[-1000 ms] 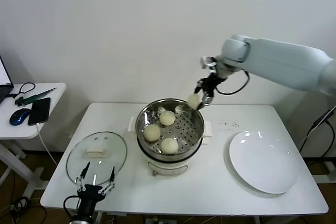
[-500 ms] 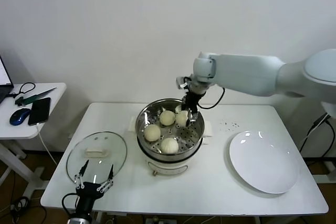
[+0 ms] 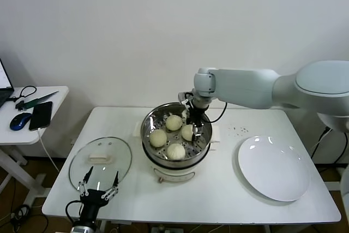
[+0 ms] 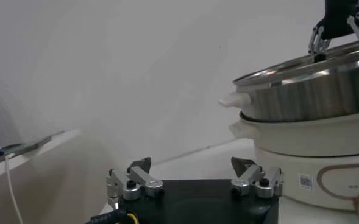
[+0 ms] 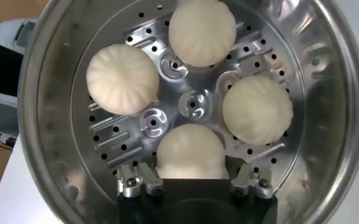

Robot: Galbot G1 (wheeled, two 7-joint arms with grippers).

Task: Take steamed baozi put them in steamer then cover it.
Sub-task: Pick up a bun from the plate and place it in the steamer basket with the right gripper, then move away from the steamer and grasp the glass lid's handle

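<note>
The left hand [image 3: 98, 189] waits open by the round glass lid [image 3: 100, 162]. The right hand [image 3: 194, 129] has carried the fourth cream-white baozi [image 3: 188, 132] down into the shiny steel steamer [image 3: 176, 132], still pinching it; release, then covering, remain.

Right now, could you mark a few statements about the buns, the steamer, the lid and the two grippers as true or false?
1. Four baozi lie in the steamer. True.
2. The glass lid covers the steamer. False: it lies flat on the table, on the robot's left.
3. The white plate holds one bun. False: it is bare.
4. The right gripper is down inside the steamer, around a bun. True.
5. The left gripper grips the lid's handle. False: it is open at the table's near edge, beside the lid.
</note>
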